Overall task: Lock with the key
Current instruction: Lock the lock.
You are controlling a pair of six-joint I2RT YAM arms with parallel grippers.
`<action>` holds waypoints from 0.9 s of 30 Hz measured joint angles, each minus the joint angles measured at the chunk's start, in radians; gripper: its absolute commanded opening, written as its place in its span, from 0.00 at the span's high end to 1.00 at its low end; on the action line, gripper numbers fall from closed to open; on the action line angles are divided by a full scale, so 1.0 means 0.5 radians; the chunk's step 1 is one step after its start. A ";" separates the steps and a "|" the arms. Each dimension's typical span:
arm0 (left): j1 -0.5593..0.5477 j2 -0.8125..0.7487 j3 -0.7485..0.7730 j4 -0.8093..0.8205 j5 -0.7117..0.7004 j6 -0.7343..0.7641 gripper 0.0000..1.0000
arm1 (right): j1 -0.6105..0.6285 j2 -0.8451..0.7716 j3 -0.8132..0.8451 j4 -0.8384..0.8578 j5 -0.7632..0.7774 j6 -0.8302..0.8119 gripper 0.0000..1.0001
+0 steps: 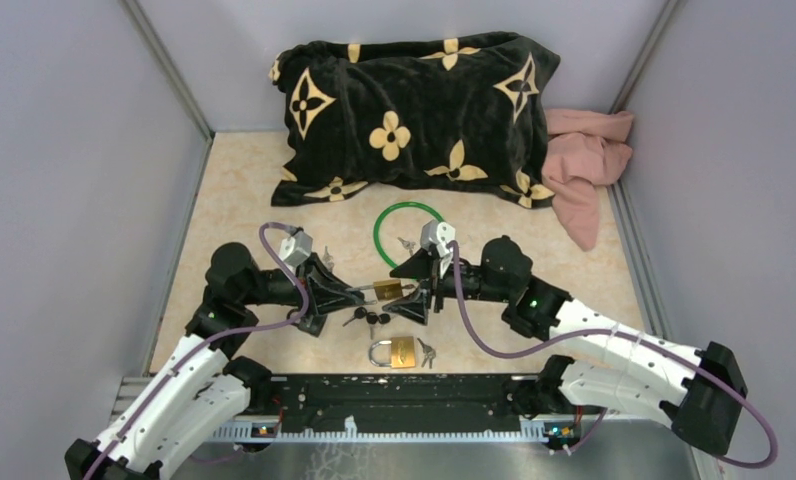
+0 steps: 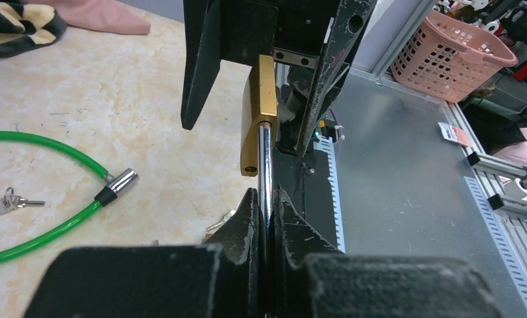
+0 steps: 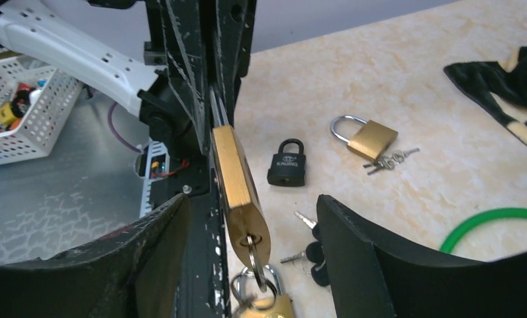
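Left gripper (image 2: 267, 207) is clamped tight on the steel shackle of the brass padlock (image 2: 257, 112), holding it up off the desk (image 1: 244, 200) between the two arms, body pointing toward my other arm. Right gripper (image 3: 251, 205) has its jaws wide apart, one on each side of the padlock's keyhole end, touching nothing as far as I can tell.

A key ring (image 3: 251, 246) dangles out of that end, so I reckon the key's already seated, though the blade itself is hidden. From the left wrist cam one shackle hole looks empty, so I'd guess it isn't locked yet.

So we're at the "get hold of the body" step. Next move as I see it: drop the right gripper a touch so the pads land on the key head rather than the brass body, close, then turn the wrist while the left keeps the shackle from twisting. The loose ring could slip between the pads.
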 measured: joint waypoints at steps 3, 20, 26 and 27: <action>0.000 0.000 -0.014 0.021 0.010 -0.018 1.00 | 0.000 0.056 0.036 0.021 -0.082 0.021 0.39; 0.017 -0.018 -0.055 0.090 0.067 -0.078 0.79 | -0.006 0.245 0.127 0.093 -0.348 0.171 1.00; 0.032 -0.058 -0.063 0.136 0.004 -0.137 0.50 | -0.031 0.217 0.065 0.218 -0.291 0.305 1.00; 0.039 -0.069 -0.063 0.132 -0.009 -0.143 0.49 | -0.046 0.201 0.047 0.236 -0.280 0.326 1.00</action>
